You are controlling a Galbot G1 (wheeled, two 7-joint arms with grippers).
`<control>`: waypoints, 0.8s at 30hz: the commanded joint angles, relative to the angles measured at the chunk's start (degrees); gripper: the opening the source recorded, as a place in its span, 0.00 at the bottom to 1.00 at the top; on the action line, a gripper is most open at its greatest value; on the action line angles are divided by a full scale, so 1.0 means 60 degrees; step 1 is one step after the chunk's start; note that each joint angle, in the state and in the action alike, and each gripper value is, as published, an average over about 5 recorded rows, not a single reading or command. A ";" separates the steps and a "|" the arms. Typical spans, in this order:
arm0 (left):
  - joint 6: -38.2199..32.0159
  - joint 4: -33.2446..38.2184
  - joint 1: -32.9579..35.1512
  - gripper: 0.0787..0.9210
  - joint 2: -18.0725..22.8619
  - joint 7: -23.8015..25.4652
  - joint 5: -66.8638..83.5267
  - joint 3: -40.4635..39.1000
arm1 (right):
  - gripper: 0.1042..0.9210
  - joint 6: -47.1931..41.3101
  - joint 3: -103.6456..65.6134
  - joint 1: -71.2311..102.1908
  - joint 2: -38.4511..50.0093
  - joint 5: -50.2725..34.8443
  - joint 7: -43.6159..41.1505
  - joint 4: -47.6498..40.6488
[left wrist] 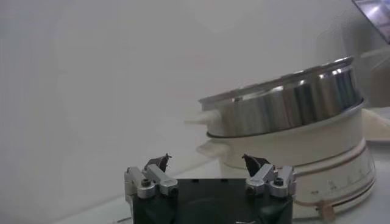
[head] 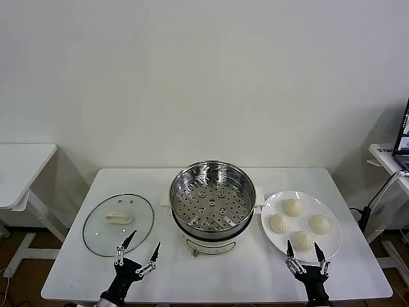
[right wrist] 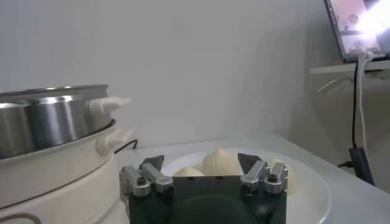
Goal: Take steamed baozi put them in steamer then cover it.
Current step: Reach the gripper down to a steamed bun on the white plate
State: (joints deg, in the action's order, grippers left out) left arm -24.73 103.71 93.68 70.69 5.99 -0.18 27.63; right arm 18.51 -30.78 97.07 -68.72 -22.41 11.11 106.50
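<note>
Just beyond the open right end effector (head: pixel 307 252), baozi (head: pixel 301 241) sit plated.

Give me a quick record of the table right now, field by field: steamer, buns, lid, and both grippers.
steamer: table centre, uncovered, tray empty
baozi: four on the white plate, robot's right of the steamer
cover: flat on the table, robot's left of the steamer
left gripper: jaws open, near edge, just before the cover, holding nothing
right gripper: jaws open, at the plate's near rim, holding nothing
</note>
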 commanded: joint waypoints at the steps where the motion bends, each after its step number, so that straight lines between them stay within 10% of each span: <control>1: -0.0076 0.0244 0.0050 0.88 -0.0007 -0.0069 -0.0022 -0.0023 | 0.88 -0.0760 -0.0172 -0.0555 0.0378 -0.0068 0.0352 0.0066; 15: 0.0018 0.0662 -0.0173 0.88 -0.0067 -0.0283 -0.0064 -0.0417 | 0.88 -0.2510 0.1390 -0.5956 0.2937 -0.2015 0.0568 -0.2609; 24: 0.0148 0.0627 -0.0311 0.88 -0.0044 -0.0454 -0.0095 -0.0564 | 0.88 -0.3068 0.4325 -0.9518 0.4614 -0.3376 -0.2734 -0.5547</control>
State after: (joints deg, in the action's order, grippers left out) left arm -24.33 107.34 92.23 70.46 3.82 -0.70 24.88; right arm 4.20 -17.58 59.99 -50.20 -35.75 7.29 87.08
